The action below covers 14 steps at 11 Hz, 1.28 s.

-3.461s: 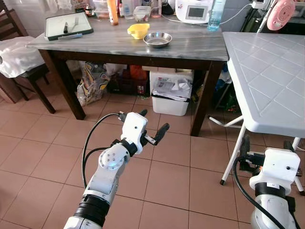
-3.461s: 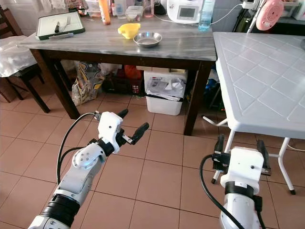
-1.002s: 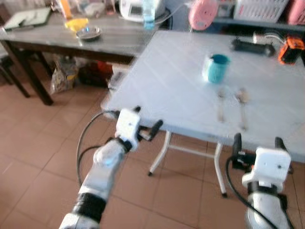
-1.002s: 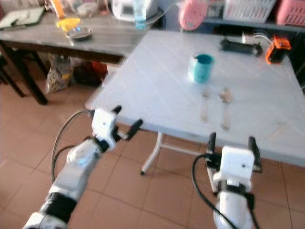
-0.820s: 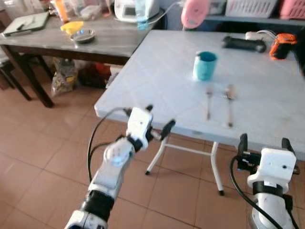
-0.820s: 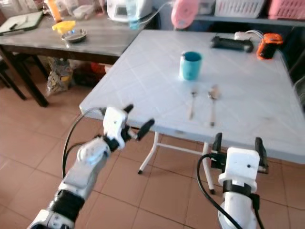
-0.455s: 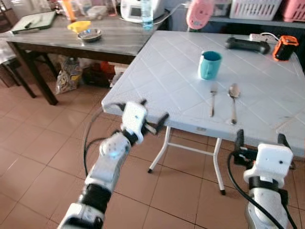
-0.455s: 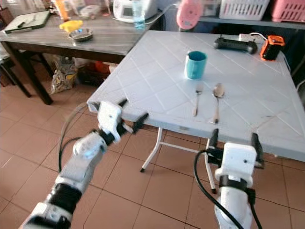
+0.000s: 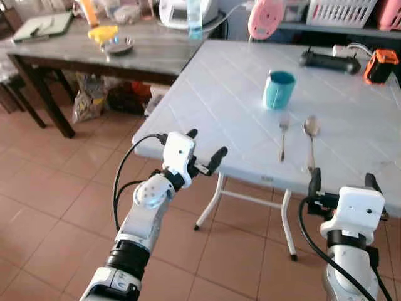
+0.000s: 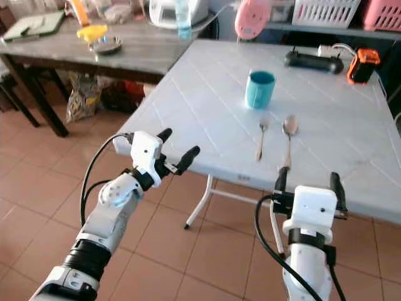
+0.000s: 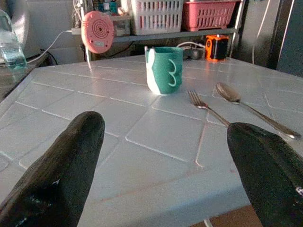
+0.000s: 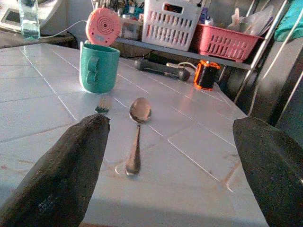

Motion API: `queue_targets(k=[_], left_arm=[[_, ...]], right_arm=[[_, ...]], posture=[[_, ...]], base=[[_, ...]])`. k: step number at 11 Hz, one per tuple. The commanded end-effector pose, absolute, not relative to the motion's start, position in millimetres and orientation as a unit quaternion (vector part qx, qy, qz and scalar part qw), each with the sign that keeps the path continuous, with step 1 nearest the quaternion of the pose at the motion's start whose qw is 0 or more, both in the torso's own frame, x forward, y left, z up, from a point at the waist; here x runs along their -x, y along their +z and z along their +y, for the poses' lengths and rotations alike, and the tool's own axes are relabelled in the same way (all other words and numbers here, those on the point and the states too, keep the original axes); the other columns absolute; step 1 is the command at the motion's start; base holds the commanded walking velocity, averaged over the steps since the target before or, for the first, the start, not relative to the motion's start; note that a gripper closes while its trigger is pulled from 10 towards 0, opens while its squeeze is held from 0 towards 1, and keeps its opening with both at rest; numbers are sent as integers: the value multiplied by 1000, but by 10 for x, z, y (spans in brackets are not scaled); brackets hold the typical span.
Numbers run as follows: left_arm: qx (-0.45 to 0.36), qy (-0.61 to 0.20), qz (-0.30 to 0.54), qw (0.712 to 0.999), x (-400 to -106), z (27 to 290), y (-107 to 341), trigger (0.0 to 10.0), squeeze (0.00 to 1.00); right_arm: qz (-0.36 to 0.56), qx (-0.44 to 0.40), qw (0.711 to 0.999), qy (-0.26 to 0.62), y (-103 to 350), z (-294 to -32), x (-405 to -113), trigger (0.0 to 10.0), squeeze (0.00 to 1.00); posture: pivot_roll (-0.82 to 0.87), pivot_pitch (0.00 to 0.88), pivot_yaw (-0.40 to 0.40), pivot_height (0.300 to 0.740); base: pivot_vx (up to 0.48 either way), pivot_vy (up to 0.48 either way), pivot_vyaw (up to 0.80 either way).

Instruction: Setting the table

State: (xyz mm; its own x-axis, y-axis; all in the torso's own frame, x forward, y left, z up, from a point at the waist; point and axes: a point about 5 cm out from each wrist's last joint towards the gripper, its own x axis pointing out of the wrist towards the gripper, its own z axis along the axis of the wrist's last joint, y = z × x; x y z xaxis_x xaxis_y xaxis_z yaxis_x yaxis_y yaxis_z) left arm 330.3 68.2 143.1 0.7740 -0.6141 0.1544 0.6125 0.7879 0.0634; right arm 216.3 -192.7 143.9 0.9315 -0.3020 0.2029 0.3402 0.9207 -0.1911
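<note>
The white table (image 9: 213, 94) carried a teal mug (image 9: 278, 89), with a fork (image 9: 282, 135) and a spoon (image 9: 310, 141) lying side by side just on the near side of it.

Handling, as a judgement: fork and spoon were thin, stiff, light metal lying flat, likely to slip; the mid-handle was the best hold. The mug looked rigid and breakable; grip across the rim or body.

The left gripper (image 9: 202, 152) was released and empty, level with the table's near edge; the mug lay toward 1 o'clock, well apart. The right gripper (image 9: 341, 183) was also released and empty, with the spoon near, at 12 o'clock.
</note>
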Motion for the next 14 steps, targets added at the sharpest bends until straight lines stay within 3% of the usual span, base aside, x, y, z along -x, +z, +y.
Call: queue_targets(k=[1, 10, 12, 14], left_arm=[[-6, -330, -77, 941, -3292, 704, 1409, 10000, 0], [-7, -343, -65, 937, -3253, 655, 1337, 10000, 0], [-12, -369, -60, 927, -3222, 612, 1325, 10000, 0], [-13, -382, -52, 923, -3231, 623, 1321, 10000, 0]], right_arm=[[-85, 111, 978, -157, 1433, -1894, -2174, 10000, 0], [-37, 86, 987, -129, 1329, -1830, -2184, 10000, 0], [-51, 132, 979, -147, 1367, -1831, -2207, 10000, 0], [-39, 125, 981, -146, 1355, -1830, -2193, 10000, 0]], posture=[[-2, 85, 65, 740], [-10, 73, 47, 740], [-13, 74, 42, 740], [-11, 76, 39, 740]], base=[[364, 0, 0], [358, 0, 0], [122, 0, 0], [0, 0, 0]])
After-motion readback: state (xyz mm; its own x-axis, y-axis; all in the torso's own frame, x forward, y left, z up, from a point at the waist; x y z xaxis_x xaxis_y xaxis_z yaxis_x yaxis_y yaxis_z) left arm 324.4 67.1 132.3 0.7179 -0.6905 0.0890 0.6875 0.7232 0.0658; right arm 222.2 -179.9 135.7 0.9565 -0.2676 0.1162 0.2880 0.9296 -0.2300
